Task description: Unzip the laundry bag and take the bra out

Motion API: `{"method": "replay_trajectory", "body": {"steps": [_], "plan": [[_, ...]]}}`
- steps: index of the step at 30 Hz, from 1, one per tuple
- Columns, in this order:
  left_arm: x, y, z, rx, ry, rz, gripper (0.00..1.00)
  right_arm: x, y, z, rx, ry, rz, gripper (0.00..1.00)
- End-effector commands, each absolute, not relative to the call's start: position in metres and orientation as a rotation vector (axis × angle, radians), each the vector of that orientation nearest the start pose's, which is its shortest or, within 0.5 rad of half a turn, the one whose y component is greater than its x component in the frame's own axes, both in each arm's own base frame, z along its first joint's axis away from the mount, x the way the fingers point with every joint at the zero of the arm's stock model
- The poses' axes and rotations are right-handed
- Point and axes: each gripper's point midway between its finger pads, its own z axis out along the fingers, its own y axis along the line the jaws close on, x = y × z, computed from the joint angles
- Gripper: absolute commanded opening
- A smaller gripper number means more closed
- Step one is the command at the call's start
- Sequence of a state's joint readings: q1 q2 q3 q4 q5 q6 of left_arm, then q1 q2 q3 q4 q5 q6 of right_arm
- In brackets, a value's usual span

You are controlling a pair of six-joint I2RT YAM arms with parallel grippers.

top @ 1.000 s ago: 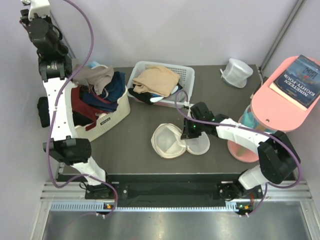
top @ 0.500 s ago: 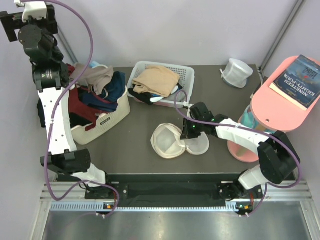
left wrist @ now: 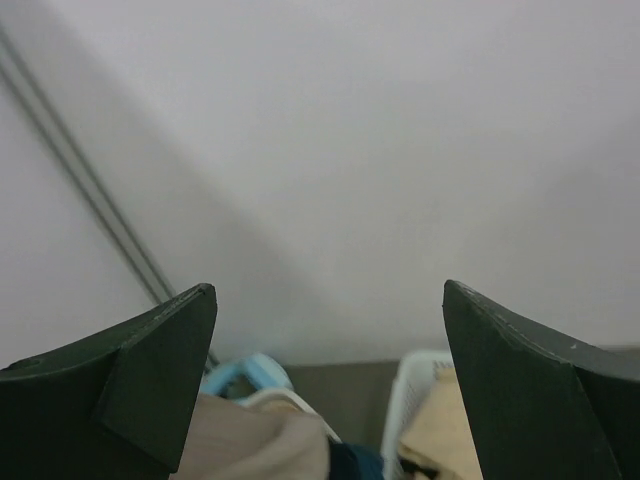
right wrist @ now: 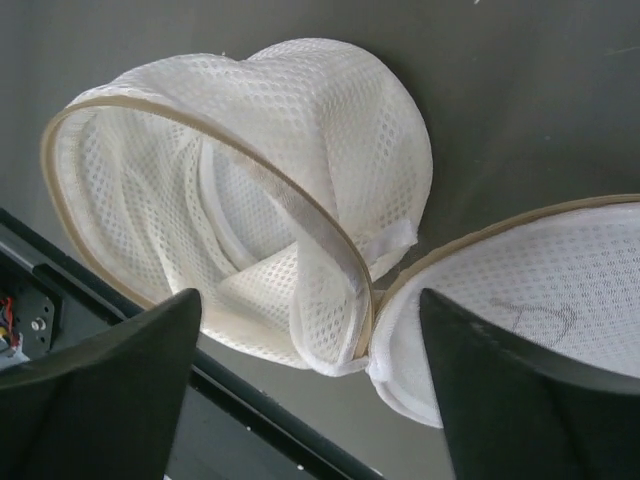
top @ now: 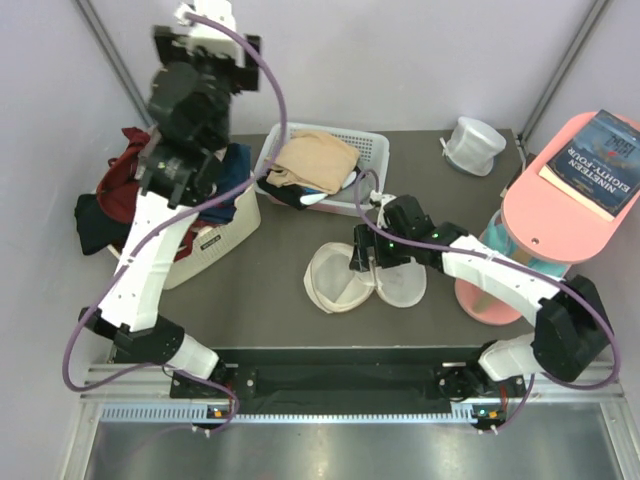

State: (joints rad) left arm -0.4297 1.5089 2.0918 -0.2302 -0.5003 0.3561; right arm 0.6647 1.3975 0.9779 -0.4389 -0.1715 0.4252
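The laundry bag (top: 338, 281) lies unzipped in the middle of the table, its beige-white mesh dome gaping and its flat round half (top: 402, 285) spread out beside it. In the right wrist view the bag (right wrist: 250, 180) shows only mesh inside, next to the flat half (right wrist: 540, 290). I cannot pick out the bra in any view. My right gripper (top: 362, 258) hovers open just over the hinge between the two halves, nothing between its fingers (right wrist: 310, 330). My left gripper (top: 205, 40) is raised high at the back, open and empty, facing the wall (left wrist: 330, 300).
A cream basket (top: 215, 235) heaped with dark clothes stands at the left. A white basket (top: 372, 150) holding a tan garment (top: 310, 160) is behind the bag. A greyish round pouch (top: 473, 145) sits back right. A pink side table (top: 560, 215) carries a book (top: 605, 148).
My left arm swung right from the far left corner to above the baskets and its jaws opened wide. My right gripper opened and rose slightly over the bag.
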Motion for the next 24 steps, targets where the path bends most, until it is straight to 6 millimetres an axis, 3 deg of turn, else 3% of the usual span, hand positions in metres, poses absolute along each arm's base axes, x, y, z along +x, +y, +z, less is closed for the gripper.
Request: {"method": "replay_trajectory", "body": {"steps": [1, 3, 5, 6, 8, 9, 11, 12, 13, 17, 20, 24], "plan": [[0.393, -0.137, 0.539, 0.093, 1.421, 0.141, 0.99, 0.255, 0.239, 0.16, -0.304, 2.401, 0.603, 0.93], [0.387, -0.181, 0.496, 0.144, 1.517, 0.006, 0.99, 0.249, 0.226, 0.166, -0.23, 2.399, 0.568, 0.96], [0.379, -0.209, 0.458, 0.168, 1.615, -0.108, 0.99, 0.25, 0.204, 0.164, -0.135, 2.385, 0.468, 0.97], [0.372, -0.226, 0.426, 0.198, 1.686, -0.165, 0.99, 0.245, 0.194, 0.17, -0.084, 2.369, 0.457, 0.98], [0.357, -0.254, 0.391, 0.253, 1.769, -0.314, 0.99, 0.239, 0.179, 0.168, -0.038, 2.353, 0.412, 0.98], [0.349, -0.256, 0.361, 0.277, 1.837, -0.336, 0.99, 0.235, 0.175, 0.164, -0.023, 2.364, 0.406, 0.98], [0.328, -0.276, 0.334, 0.316, 1.917, -0.5, 0.99, 0.226, 0.163, 0.144, 0.023, 2.41, 0.359, 0.98], [0.316, -0.278, 0.309, 0.341, 1.966, -0.547, 0.99, 0.223, 0.162, 0.137, 0.048, 2.429, 0.355, 0.98], [0.296, -0.295, 0.298, 0.384, 2.006, -0.701, 0.99, 0.217, 0.16, 0.123, 0.043, 2.464, 0.345, 0.97], [0.248, -0.306, 0.225, 0.412, 2.168, -0.897, 0.99, 0.214, 0.167, 0.11, 0.049, 2.472, 0.404, 0.96], [0.242, -0.307, 0.202, 0.385, 2.2, -0.927, 0.99, 0.214, 0.171, 0.112, 0.026, 2.465, 0.433, 0.97], [0.247, -0.312, 0.188, 0.38, 2.187, -0.938, 0.99, 0.212, 0.178, 0.113, 0.003, 2.474, 0.474, 0.97]]}}
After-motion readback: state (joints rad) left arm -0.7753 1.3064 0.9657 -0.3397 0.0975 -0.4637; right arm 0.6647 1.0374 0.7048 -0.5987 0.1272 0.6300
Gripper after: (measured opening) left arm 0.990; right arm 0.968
